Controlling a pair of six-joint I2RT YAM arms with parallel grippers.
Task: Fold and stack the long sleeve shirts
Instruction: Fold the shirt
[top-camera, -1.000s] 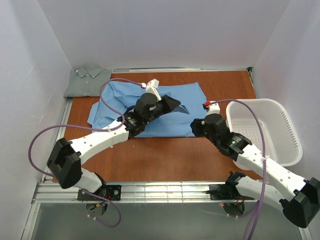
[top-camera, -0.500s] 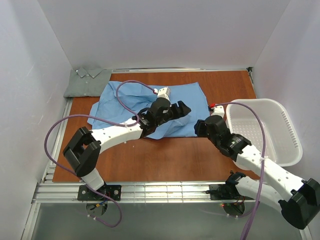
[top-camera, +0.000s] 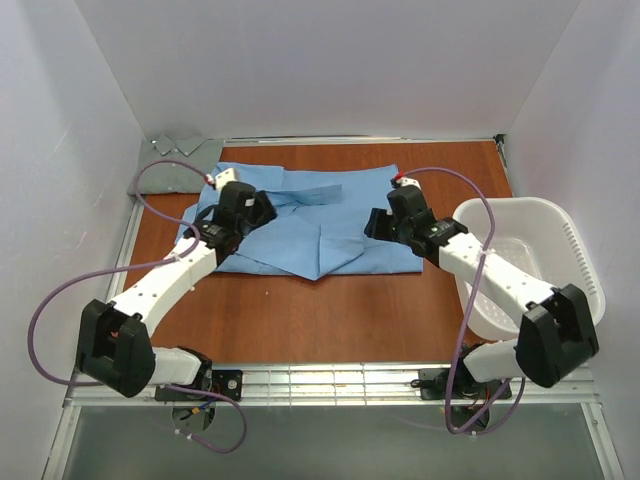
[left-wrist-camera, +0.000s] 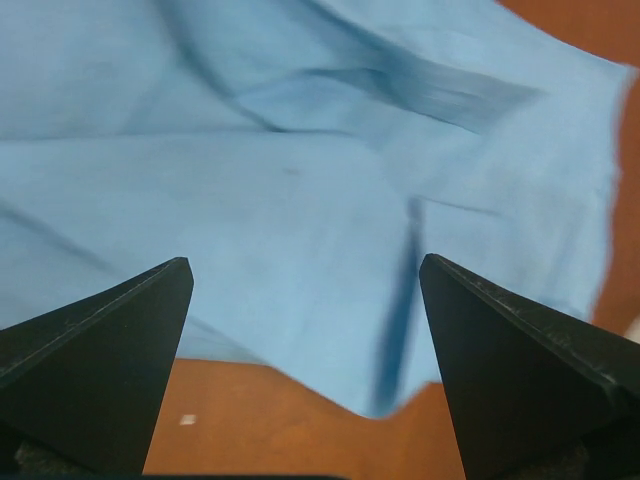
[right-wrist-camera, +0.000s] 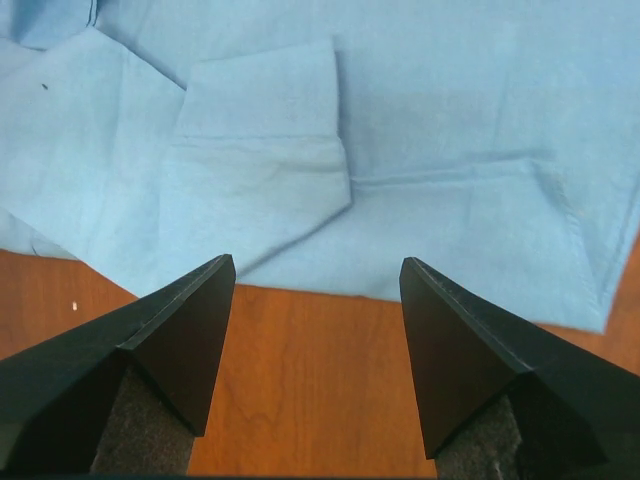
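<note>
Grey-green shirt sits in the back-left corner, left end effector hangs spread and empty over the blue shirt lying flat mid-desk, right end effector gapes empty over its near hem, so I'd pinch both sides level before folding.

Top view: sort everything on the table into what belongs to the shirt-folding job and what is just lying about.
For the job:
light blue shirt, spread out in the middle
grey-green shirt, in the far left corner

Lying about:
white laundry basket, at the right edge
</note>
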